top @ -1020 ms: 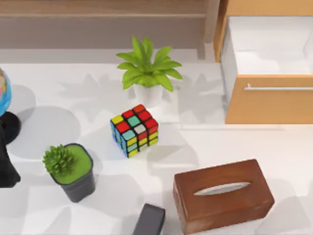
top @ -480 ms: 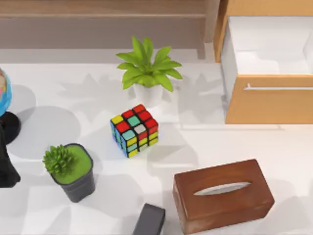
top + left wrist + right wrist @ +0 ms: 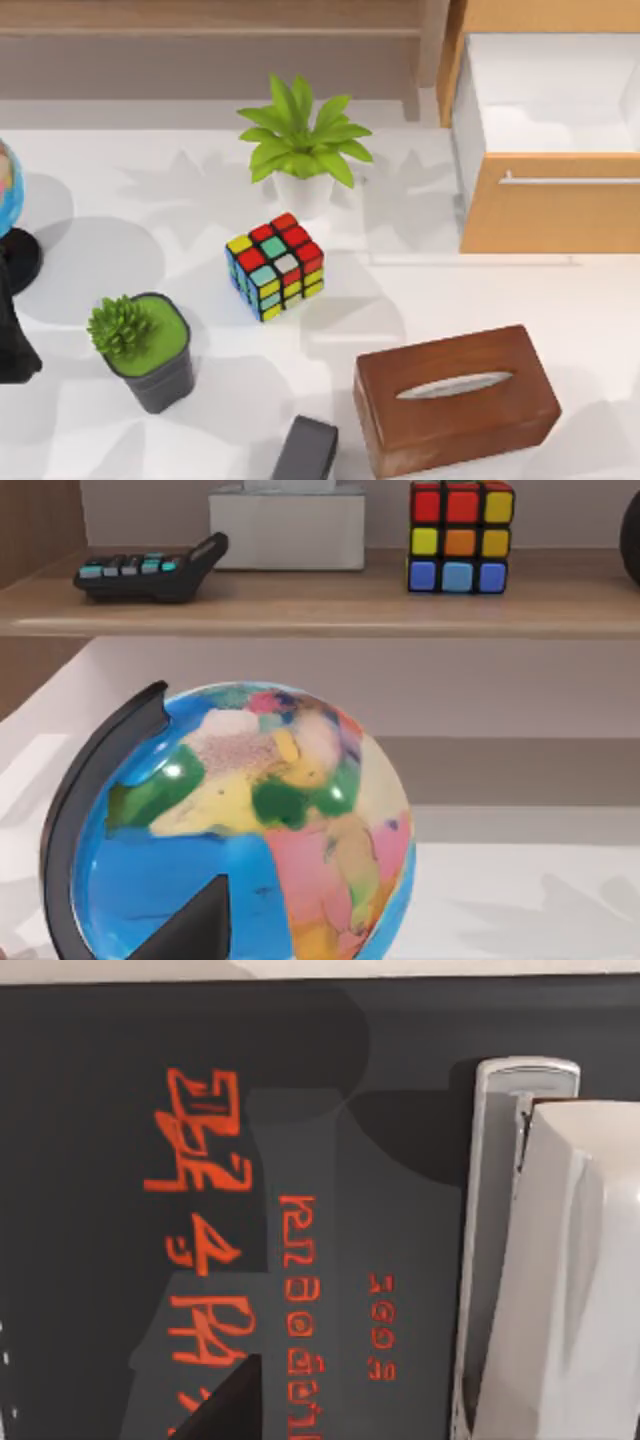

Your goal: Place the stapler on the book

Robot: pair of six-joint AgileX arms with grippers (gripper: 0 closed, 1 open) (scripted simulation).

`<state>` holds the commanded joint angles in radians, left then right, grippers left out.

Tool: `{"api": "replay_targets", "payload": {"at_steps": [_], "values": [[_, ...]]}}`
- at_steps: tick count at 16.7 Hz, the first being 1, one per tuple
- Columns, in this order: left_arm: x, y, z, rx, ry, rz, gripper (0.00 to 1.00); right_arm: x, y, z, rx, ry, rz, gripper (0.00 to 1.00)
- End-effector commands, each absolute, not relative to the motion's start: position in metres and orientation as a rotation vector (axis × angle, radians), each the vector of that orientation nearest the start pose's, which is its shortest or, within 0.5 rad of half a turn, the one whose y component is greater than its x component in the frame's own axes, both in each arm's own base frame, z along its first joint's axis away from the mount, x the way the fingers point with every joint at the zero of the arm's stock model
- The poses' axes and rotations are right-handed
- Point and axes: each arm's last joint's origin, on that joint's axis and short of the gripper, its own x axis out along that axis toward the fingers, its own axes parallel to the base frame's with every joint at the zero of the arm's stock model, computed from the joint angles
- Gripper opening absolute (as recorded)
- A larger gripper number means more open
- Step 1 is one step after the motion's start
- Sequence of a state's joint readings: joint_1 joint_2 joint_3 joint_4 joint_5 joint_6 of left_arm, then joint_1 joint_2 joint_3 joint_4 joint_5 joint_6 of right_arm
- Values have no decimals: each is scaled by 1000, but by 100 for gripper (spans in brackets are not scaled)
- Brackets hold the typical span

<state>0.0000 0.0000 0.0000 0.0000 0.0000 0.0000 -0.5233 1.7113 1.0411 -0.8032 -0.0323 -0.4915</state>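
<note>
No change found in the top view over the last second: multicoloured puzzle cube [image 3: 275, 265], brown wooden tissue box [image 3: 455, 400] and leafy plant in a white pot [image 3: 300, 150] unmoved on the white counter [image 3: 560, 290]. Seen from the right wrist, not from above: dark-covered book with orange lettering [image 3: 200, 1210], pale grey stapler [image 3: 520, 1260] over one edge of its cover, contact uncertain. Judged placed or nearly so. Left arm [image 3: 10, 345] parked at counter's left, facing a blue multicoloured globe [image 3: 250, 830]. Jaws on either side: cannot tell.
</note>
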Motion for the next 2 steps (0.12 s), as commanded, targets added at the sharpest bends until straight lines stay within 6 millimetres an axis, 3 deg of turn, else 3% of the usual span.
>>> {"api": "replay_targets", "payload": {"at_steps": [2], "values": [[106,-1,160,0,0,0,100,263,-148,157,6,1470,-35,100]]}}
